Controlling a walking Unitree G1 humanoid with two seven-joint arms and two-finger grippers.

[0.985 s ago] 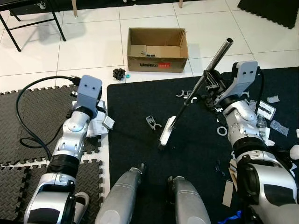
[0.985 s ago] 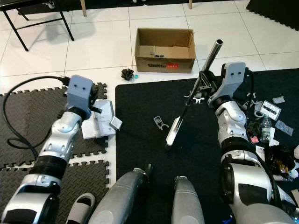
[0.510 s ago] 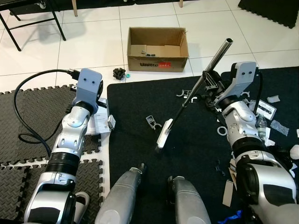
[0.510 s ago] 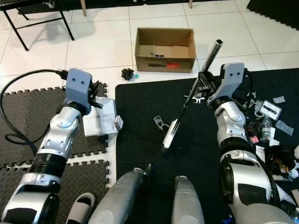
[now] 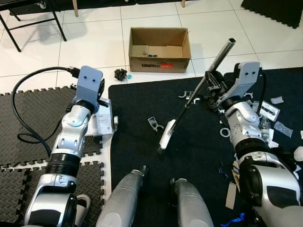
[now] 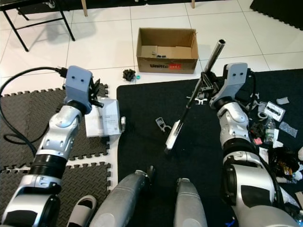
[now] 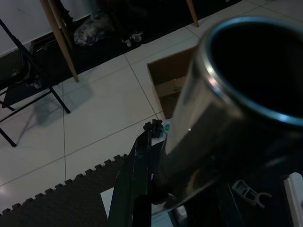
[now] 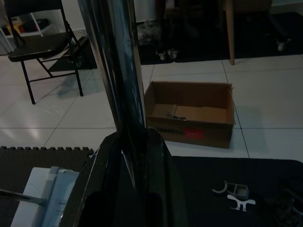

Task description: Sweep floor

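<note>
My right gripper (image 5: 210, 89) is shut on the metal handle (image 5: 218, 59) of a broom, which slants down to its white head (image 5: 165, 134) on the black mat (image 5: 137, 101). In the right wrist view the handle (image 8: 117, 80) runs between the black fingers (image 8: 102, 189). My left gripper (image 5: 93, 105) is shut on the metal tube handle (image 7: 213, 118) of a white dustpan (image 5: 102, 124) lying at the mat's left edge. A small grey clip (image 5: 154, 123) lies between dustpan and broom head.
An open cardboard box (image 5: 160, 49) stands on the tiles beyond the mat, with a small black object (image 5: 121, 74) left of it. White clips (image 5: 186, 96) and a ring (image 5: 224, 133) lie near the broom. Wrappers and a bottle (image 5: 265, 124) clutter the right. A black cable (image 5: 28, 109) loops over foam mats.
My left arm has raised the dustpan's handle a little. The broom head has slid slightly left; the right arm holds almost still.
</note>
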